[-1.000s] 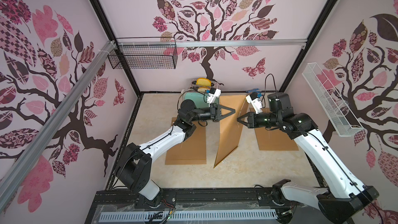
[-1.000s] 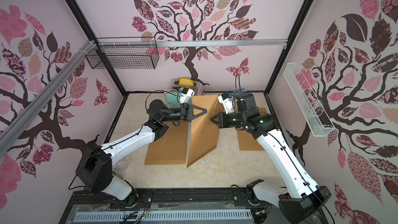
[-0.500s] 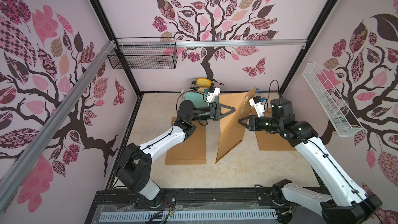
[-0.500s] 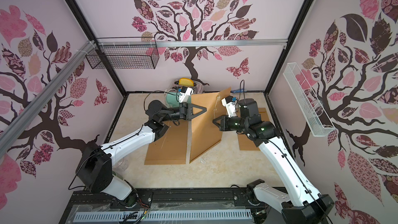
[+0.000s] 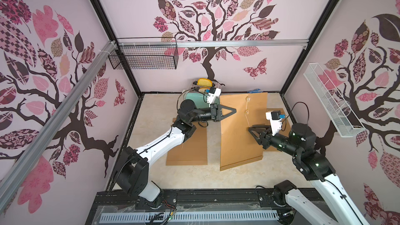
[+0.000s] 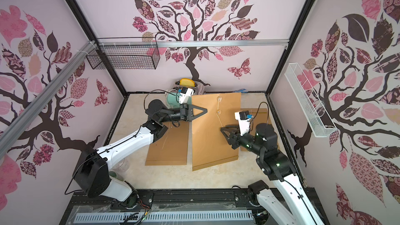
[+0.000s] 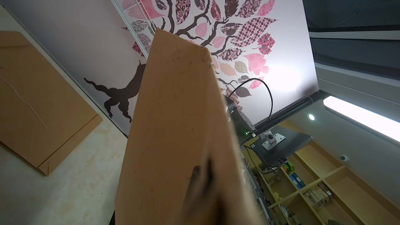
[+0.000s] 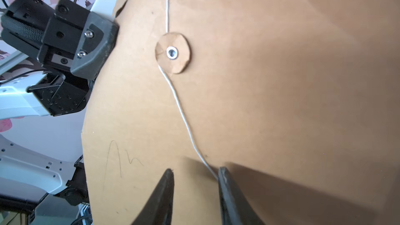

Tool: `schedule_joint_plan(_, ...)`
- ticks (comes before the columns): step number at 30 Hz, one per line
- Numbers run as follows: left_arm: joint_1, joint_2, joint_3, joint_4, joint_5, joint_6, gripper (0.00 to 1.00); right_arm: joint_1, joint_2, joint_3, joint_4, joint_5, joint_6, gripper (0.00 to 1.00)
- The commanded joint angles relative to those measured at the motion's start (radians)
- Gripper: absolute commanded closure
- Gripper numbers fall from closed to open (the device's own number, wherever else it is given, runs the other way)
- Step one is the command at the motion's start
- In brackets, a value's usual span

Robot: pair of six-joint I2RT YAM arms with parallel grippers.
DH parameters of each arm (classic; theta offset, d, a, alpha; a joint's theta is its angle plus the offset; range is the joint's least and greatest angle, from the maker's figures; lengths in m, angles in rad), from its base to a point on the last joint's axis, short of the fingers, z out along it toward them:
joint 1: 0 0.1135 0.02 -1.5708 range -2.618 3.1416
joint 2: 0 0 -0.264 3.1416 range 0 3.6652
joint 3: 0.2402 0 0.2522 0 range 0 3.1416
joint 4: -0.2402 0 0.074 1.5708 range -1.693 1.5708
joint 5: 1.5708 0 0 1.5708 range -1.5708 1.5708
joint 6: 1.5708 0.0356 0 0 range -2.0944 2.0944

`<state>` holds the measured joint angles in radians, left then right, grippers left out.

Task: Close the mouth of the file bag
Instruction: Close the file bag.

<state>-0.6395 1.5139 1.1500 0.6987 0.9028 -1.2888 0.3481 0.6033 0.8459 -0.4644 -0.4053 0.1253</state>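
Swinging face-on, and the right side just let go
Left gripper (image 5: 232, 111) jaws stay clamped on the left edge of the file bag (image 5: 240, 135), held up above the desk (image 5: 194, 176); right gripper (image 8: 194, 172) jaws just popped open beside the loose string (image 8: 184, 117), so I'd guess a regrip before winding.

In wrist views, the left claw (image 7: 201, 182) is a dark blur against the file bag (image 7: 173, 115); the picture edge cuts off the right claw (image 8: 195, 169).
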Motion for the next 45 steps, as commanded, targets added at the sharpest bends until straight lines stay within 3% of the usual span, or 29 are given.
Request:
schedule_joint_plan(1, -0.003, -0.037, 0.038, -0.038, 0.000, 0.060, 1.00, -0.004, -0.046, -0.014, 0.108, 0.068, -0.064, 0.61)
schedule_joint_plan(7, -0.003, -0.033, 0.045, -0.039, 0.005, 0.062, 1.00, -0.004, -0.117, -0.105, 0.181, 0.024, -0.142, 0.60)
schedule_joint_plan(11, -0.005, -0.029, 0.033, 0.012, 0.004, 0.026, 1.00, -0.005, -0.067, -0.129, 0.242, -0.020, -0.221, 0.58)
schedule_joint_plan(19, -0.005, -0.031, 0.036, 0.018, 0.002, 0.020, 1.00, -0.002, 0.064, -0.059, 0.262, -0.088, -0.237, 0.59)
schedule_joint_plan(31, -0.014, -0.041, 0.028, 0.014, -0.007, 0.022, 1.00, 0.065, 0.126, -0.043, 0.358, -0.029, -0.179, 0.68)
schedule_joint_plan(37, -0.021, -0.035, 0.035, 0.021, -0.013, 0.014, 1.00, 0.112, 0.179, -0.002, 0.340, 0.053, -0.146, 0.82)
schedule_joint_plan(41, -0.020, -0.036, 0.033, 0.028, -0.013, 0.008, 1.00, 0.114, 0.204, 0.021, 0.305, 0.073, -0.123, 1.00)
schedule_joint_plan(45, -0.021, -0.037, 0.036, 0.018, -0.015, 0.015, 1.00, 0.113, 0.182, 0.009, 0.270, 0.135, -0.113, 1.00)
